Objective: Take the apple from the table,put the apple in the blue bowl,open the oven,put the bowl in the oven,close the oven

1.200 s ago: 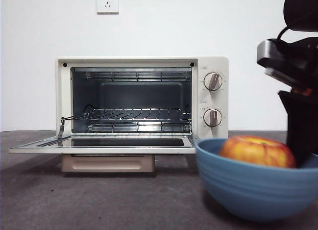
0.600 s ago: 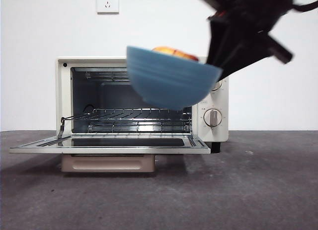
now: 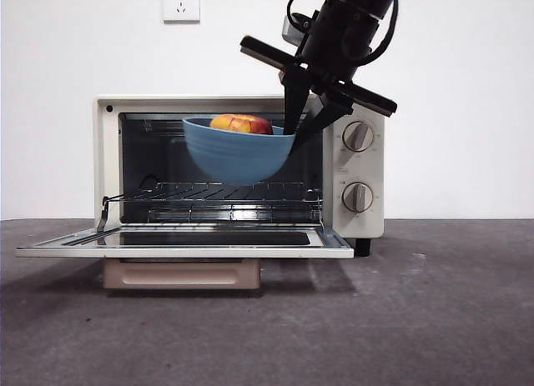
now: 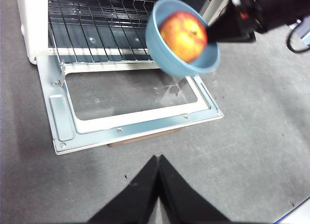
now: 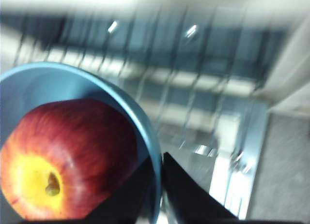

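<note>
The blue bowl hangs in the air in front of the oven's open mouth, above the lowered door. The red and yellow apple lies inside the bowl. My right gripper comes down from the upper right and is shut on the bowl's right rim, one jaw inside and one outside. The right wrist view shows the apple close up in the bowl, blurred by motion. My left gripper hovers shut over the table in front of the oven door, holding nothing.
The wire rack lies inside the oven cavity below the bowl. Two grey knobs sit on the oven's right panel. A wall socket is on the white wall behind.
The right gripper has lifted the bowl with the apple off the table at the right and carried it left and away, up to the oven's opening.
</note>
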Tool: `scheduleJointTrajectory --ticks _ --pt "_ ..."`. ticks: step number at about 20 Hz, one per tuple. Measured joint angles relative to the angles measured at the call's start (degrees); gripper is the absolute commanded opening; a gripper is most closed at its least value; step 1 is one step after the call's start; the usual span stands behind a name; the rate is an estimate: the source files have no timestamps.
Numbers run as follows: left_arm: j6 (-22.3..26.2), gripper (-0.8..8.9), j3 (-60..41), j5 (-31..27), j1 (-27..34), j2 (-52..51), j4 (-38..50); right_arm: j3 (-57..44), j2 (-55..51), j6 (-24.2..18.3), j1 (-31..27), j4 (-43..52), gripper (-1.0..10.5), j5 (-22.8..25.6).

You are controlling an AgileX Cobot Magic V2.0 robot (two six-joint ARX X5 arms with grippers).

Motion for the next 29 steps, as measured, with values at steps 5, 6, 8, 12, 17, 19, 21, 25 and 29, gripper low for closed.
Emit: scheduleJointTrajectory --ticks 5,6,8,12,17,19,21,25,29 --pt "0.2 0.06 0.0 0.0 0.0 0.0 -0.02 0.63 1.86 6.25 0.0 1.64 0.0 3.93" --pt "0.28 0.06 0.0 0.0 0.0 0.0 -0.02 0.66 2.16 7.43 0.0 2.8 0.0 4.13" --pt "0.44 0.06 0.0 0.0 0.0 0.0 -0.26 0.63 2.4 9.75 0.13 5.55 0.0 4.98" --pt "1.05 0.06 0.0 0.0 0.0 0.02 -1.97 0.74 3.13 13.22 0.37 7.37 0.0 7.72" --pt "1.51 0.06 0.0 0.0 0.0 0.02 -2.29 0.74 4.72 15.39 0.48 10.08 0.0 10.73" --pt "1.51 0.06 0.0 0.0 0.0 0.0 -2.47 0.74 4.72 16.11 0.48 10.34 0.0 11.54" --pt "1.51 0.06 0.0 0.0 0.0 0.02 -2.73 0.74 4.72 16.39 0.52 10.27 0.0 12.87" --pt "1.51 0.06 0.0 0.0 0.0 0.02 -2.91 0.74 4.72 16.41 0.55 10.47 0.0 13.42" --pt "1.51 0.06 0.0 0.0 0.0 0.0 -2.95 0.74 4.74 16.41 0.59 10.16 0.9 13.38"
